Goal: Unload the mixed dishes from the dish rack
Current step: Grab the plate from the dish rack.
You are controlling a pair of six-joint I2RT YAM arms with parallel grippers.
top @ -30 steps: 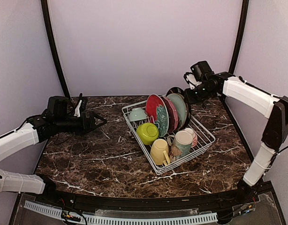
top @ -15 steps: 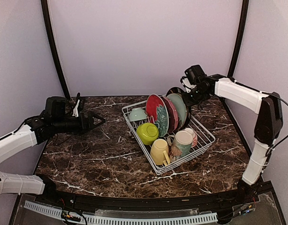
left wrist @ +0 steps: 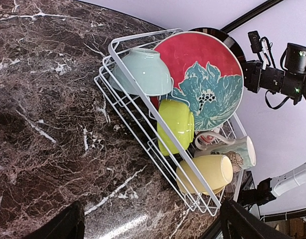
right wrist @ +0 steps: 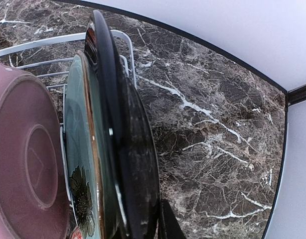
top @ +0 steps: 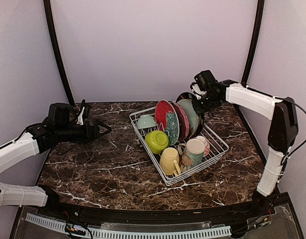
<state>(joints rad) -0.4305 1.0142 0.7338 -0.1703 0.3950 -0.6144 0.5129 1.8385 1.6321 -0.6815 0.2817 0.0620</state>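
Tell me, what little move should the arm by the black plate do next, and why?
Probably lift the black plate with the right pincer, now closed on its rim. That plate stands upright at the back of the dish rack, and the wrist view shows its edge right at the pincer.

- The surface (top: 93,169) looks like polished dark brown marble with white veins, and it catches a soft sheen.
- The dish rack (top: 218,144) is smooth, white-coated wire.
- The black plate (right wrist: 135,164) has a glossy, reflective glaze.
- The red plate (left wrist: 193,55), lime bowl (left wrist: 175,122) and yellow mug (left wrist: 205,173) look like smooth glazed ceramic, lightly shiny.
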